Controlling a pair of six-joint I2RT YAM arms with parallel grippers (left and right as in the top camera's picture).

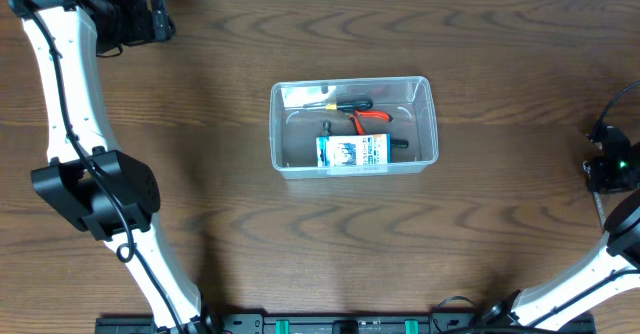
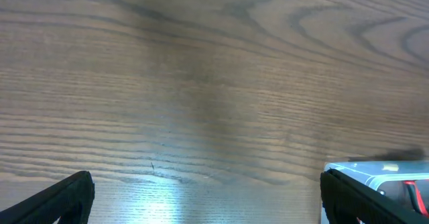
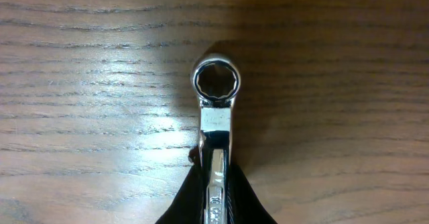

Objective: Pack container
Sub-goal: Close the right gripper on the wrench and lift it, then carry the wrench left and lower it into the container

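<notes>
Left tool [image 1: 165,21] sits top-left over the table [image 1: 200,174] overhead, right tool [image 1: 605,166] at the right edge; the container [image 1: 277,124] lies centred, well apart from both. Left wrist: fingers [image 2: 67,197] spread, container corner lower right. Right wrist: pinching a wrench [image 3: 214,117].

Apparently a robotics lab: white robot arms [image 1: 62,94] flank a clear container [image 1: 276,139] of hand tools [image 1: 368,121] on a wood-grain desk [image 1: 200,214].
</notes>
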